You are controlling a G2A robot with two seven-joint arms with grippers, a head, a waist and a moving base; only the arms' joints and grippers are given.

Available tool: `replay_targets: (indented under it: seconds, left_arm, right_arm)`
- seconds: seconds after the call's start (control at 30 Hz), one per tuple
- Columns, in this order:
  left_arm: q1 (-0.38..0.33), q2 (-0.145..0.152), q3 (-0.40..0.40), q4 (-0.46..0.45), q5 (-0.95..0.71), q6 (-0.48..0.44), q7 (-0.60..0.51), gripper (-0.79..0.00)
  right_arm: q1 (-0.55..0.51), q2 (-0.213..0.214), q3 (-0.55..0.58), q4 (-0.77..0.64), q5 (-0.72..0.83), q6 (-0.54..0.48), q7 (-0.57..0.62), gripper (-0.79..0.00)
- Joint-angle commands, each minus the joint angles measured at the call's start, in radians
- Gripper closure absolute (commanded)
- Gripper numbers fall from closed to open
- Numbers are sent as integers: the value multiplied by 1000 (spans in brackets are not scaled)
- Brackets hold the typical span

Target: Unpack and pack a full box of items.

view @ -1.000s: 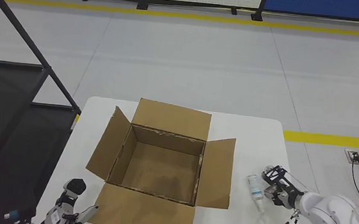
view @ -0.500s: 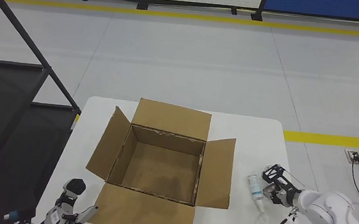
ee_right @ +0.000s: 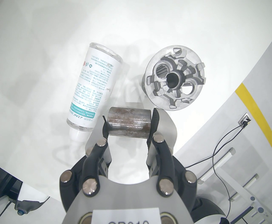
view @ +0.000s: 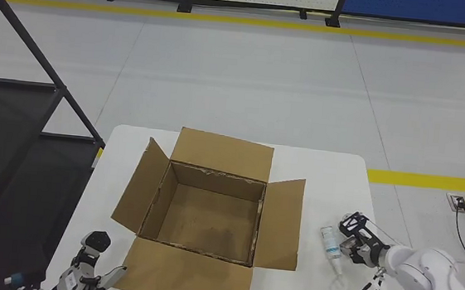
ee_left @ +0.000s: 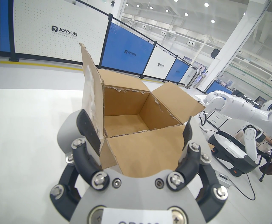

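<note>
The open cardboard box (view: pixel 209 218) stands mid-table with all flaps spread and nothing inside (ee_left: pixel 127 114). To its right a white bottle (view: pixel 331 245) lies on its side (ee_right: pixel 93 91). Next to the bottle rests a grey cast metal hub (ee_right: pixel 174 78). My right gripper (ee_right: pixel 129 121) is opening around a short rusty metal cylinder (ee_right: pixel 129 125), letting it go at the table beside the bottle's cap; from above it sits at the table's right edge (view: pixel 356 236). My left gripper (ee_left: pixel 136 125) is open with nothing in it, near the front left corner (view: pixel 92 270), facing the box.
The white table (view: pixel 329 178) has bare room behind and to the right of the box. A black rack (view: pixel 16 151) stands off the table's left side. The box's front flap (view: pixel 192 274) reaches toward the front edge.
My right arm has shifted very slightly toward the bottle with the cylinder being released. The left arm and the box have not moved.
</note>
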Motion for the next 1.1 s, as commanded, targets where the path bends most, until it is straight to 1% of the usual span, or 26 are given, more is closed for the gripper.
replay_targets:
  seconds: [0.0, 0.1, 0.23, 0.33, 0.5, 0.57, 0.6, 0.63, 0.67, 0.83, 0.93, 1.07]
  left_arm:
    - [0, 0, 0, 0, 0, 0, 0, -785]
    - [0, 0, 0, 1, 1, 0, 1, -785]
    - [0, 0, 0, 1, 4, -3, 2, -785]
    - [0, 0, 0, 1, 5, -3, 4, -785]
    - [1, 0, 0, -1, 8, -3, 7, -785]
    - [2, 0, 0, -1, 10, -3, 9, -785]
    - [3, 0, 0, -1, 11, -4, 10, -785]
    - [3, 0, 0, -1, 11, -4, 11, -785]
    - [4, 0, 0, -1, 12, -4, 12, -785]
    - [9, 0, 1, -3, 16, -4, 17, -785]
    - [12, 0, 1, -5, 18, -3, 20, -785]
    - [17, -1, 1, -8, 23, -5, 24, -785]
  right_arm:
    - [-2, 0, 1, -2, 2, 2, 0, -391]
    - [-7, 2, 3, -8, 3, 3, 1, -391]
    - [-16, 3, 7, -13, 6, 6, -2, -453]
    - [-25, 5, 12, -18, 6, 7, -9, -474]
    - [-43, 8, 24, -36, 2, 16, -26, -603]
    - [-52, 10, 31, -46, 1, 18, -40, -603]
    - [-58, 11, 34, -51, -2, 20, -48, -619]
    - [-64, 12, 39, -56, -6, 24, -54, -656]
    - [-70, 12, 42, -62, -8, 27, -58, -665]
    - [-99, 16, 61, -92, -22, 48, -86, -653]
    - [-120, 18, 72, -110, -22, 33, -124, -646]
    - [-139, 21, 84, -122, -27, 28, -147, -643]
